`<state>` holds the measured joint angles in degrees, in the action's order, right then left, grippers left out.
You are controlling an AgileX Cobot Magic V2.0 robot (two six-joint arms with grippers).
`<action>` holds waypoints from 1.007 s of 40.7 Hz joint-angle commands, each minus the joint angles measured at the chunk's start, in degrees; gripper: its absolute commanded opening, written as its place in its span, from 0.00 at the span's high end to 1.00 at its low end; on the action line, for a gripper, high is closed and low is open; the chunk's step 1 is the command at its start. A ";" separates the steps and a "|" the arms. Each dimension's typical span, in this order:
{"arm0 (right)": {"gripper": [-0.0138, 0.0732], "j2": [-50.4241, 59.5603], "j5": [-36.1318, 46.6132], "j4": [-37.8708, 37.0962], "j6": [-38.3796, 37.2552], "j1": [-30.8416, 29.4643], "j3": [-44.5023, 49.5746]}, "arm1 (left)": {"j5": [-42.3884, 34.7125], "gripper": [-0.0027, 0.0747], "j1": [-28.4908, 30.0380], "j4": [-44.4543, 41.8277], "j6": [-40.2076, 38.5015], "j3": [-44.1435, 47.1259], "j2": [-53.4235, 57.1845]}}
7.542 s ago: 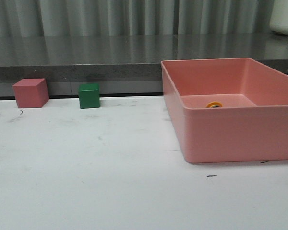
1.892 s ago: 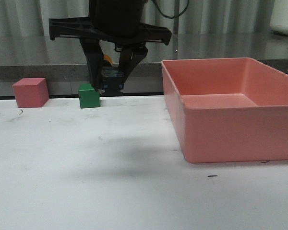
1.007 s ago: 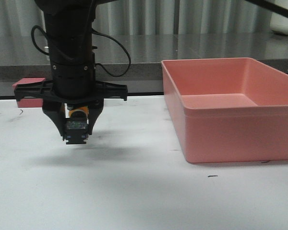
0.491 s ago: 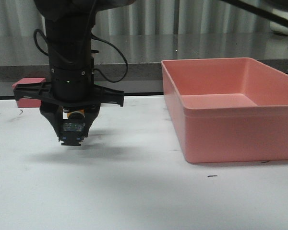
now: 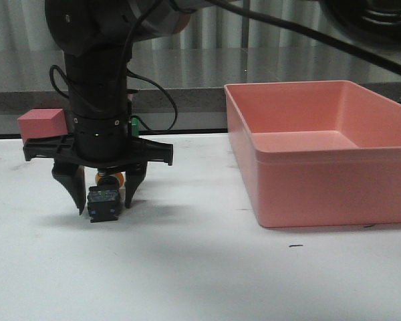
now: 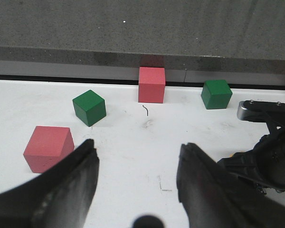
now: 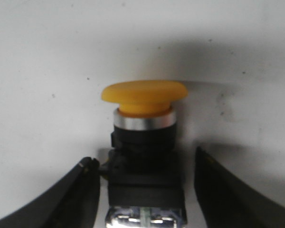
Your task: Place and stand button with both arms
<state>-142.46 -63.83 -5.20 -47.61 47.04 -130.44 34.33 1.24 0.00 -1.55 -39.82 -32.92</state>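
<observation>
The button (image 5: 105, 202) lies on its side on the white table (image 5: 200, 267), between the two spread fingers of the right gripper (image 5: 101, 203) and touching neither. In the front view its dark square base faces forward, with a bluish-grey sheen on the terminal face, and a sliver of yellow cap shows behind it, under the gripper's crossbar. The right wrist view gives the whole piece (image 7: 143, 156): nearest the gripper, a glossy terminal end, then a black square body, a black collar, a bright metal ring, and farthest out the broad yellow mushroom cap, its rim against the table. The right gripper's (image 7: 142, 199) fingers stand apart, one to each side of the base with clear table showing in both gaps.

The left gripper (image 6: 137, 185) is also open, its two fingers wide apart above bare table and closed on nothing. Beyond it sit a red cube (image 6: 48, 148) and a green cube (image 6: 89, 107), then a second red cube (image 6: 151, 84) and a second green cube (image 6: 216, 93) near the grey ledge (image 6: 142, 28). Well off to the right gripper's side stands a pink bin (image 5: 327, 154).
</observation>
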 commanded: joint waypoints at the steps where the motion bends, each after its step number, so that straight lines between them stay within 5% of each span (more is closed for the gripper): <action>1: 0.22 4.44 0.83 -0.45 0.43 -0.01 -1.89 | -4.19 0.50 -0.33 0.64 -0.26 -1.46 -0.40; 10: 0.22 6.98 -1.15 -0.40 2.21 -0.01 -3.78 | -4.19 0.50 -0.33 0.64 -0.26 -1.46 -0.40; 25: 0.22 18.75 -13.16 -0.60 30.65 -0.80 -5.95 | -4.19 0.50 -0.33 0.64 -0.26 -1.46 -0.40; 41: 0.22 40.18 -8.46 4.69 42.74 -5.27 16.05 | -4.19 0.50 -0.33 0.64 -0.26 -1.46 -0.40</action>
<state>-109.76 -71.43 -2.17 -7.72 44.05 -117.62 34.33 1.24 0.00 -1.55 -39.82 -32.92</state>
